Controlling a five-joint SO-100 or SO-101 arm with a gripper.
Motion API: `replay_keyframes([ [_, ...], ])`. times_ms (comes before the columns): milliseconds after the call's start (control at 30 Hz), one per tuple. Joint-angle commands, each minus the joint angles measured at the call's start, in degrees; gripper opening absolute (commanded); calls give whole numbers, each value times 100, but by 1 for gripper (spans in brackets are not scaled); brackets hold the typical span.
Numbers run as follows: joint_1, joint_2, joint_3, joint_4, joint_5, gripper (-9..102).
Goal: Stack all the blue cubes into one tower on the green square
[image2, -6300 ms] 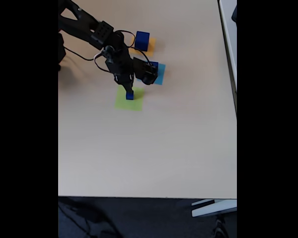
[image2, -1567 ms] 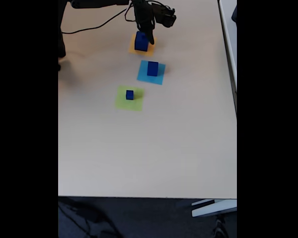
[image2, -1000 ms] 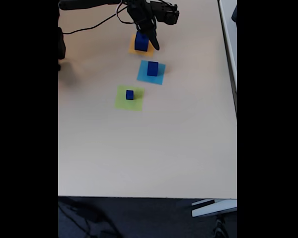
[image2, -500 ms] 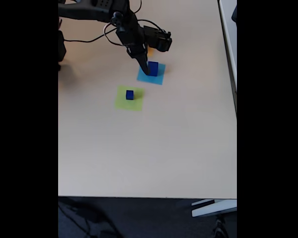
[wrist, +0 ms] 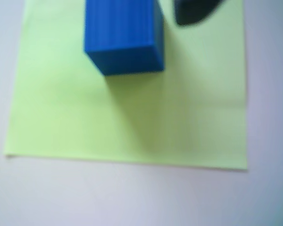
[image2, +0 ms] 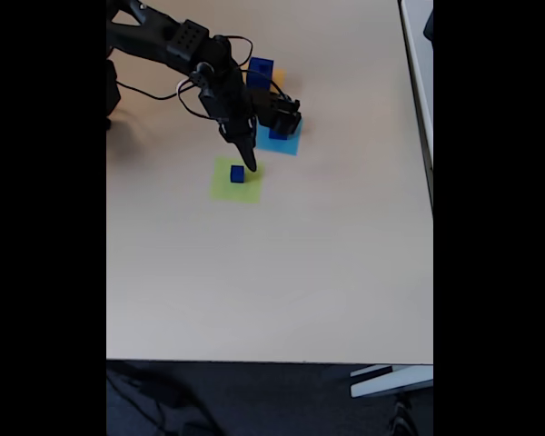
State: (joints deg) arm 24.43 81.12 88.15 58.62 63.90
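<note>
The small blue cube (image2: 237, 173) stands on the green square (image2: 237, 186), near its middle. In the wrist view this blue cube (wrist: 123, 37) fills the top of the frame on the green square (wrist: 132, 122). My gripper (image2: 248, 163) hangs just above and to the right of it, holding nothing. One dark fingertip (wrist: 193, 12) shows at the cube's right, apart from it. The large blue cube (image2: 260, 71) sits at the back. The arm hides most of a medium blue cube (image2: 279, 133).
A light-blue flat square (image2: 289, 143) lies behind the green one, partly under the arm. A sliver of an orange flat square (image2: 278, 78) shows beside the large cube. The arm's base (image2: 118, 54) is at the back left. The table's front half offers free room.
The arm has swung from the large cube at the back, past the light-blue square, down to the green square. No cube moved with it.
</note>
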Motion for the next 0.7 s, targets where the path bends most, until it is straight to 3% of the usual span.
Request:
replay_keyframes([
  [0, 70, -26, 79, -211, -70, 25],
  [667, 141, -404, 211, -422, -193, 24],
])
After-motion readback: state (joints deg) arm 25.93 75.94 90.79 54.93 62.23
